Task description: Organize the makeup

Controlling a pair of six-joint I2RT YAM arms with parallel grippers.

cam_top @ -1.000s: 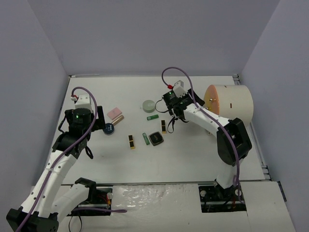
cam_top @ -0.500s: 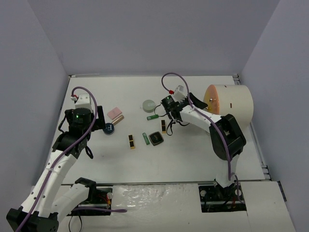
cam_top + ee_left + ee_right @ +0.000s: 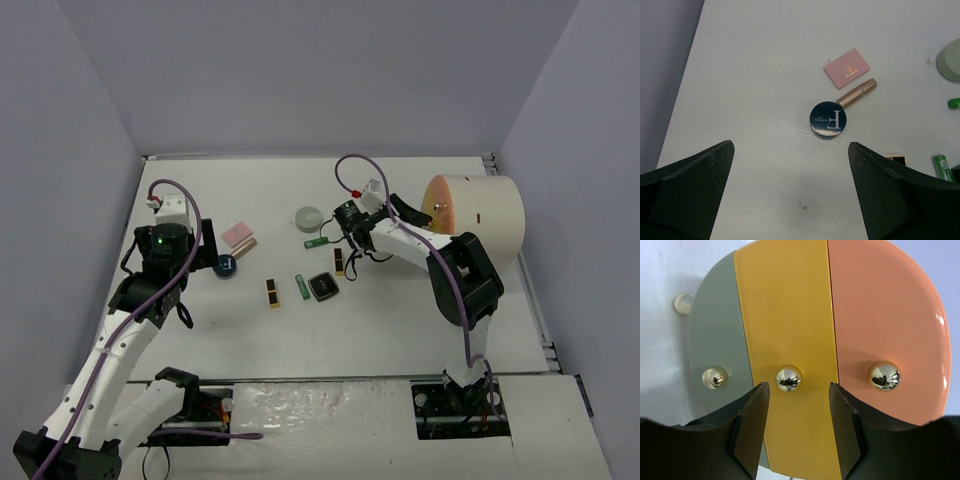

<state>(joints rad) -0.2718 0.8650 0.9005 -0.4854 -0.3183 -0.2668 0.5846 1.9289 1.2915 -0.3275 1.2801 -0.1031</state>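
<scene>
Right claw [image 3: 798, 390] has turned from the makeup [image 3: 322, 287] to face the drum [image 3: 480, 215], open and empty, the yellow drawer's knob [image 3: 789, 378] before its gap; left claw [image 3: 791, 145] hangs open and empty over the blue compact [image 3: 828, 120]. Makeup lies loose on the table [image 3: 400, 310]; probably a drawer gets opened next.

Bright, even overhead light. The table [image 3: 380, 320] reads near white, with soft, faint shadows. Right wrist view: knobs [image 3: 789, 378] mirror the room, a glare streak sits on the right edge of the peach panel [image 3: 890, 315], and the near fingers [image 3: 747, 435] are dark and slightly soft. Left wrist view is sharp, with the compact [image 3: 828, 120] lettering legible.
</scene>
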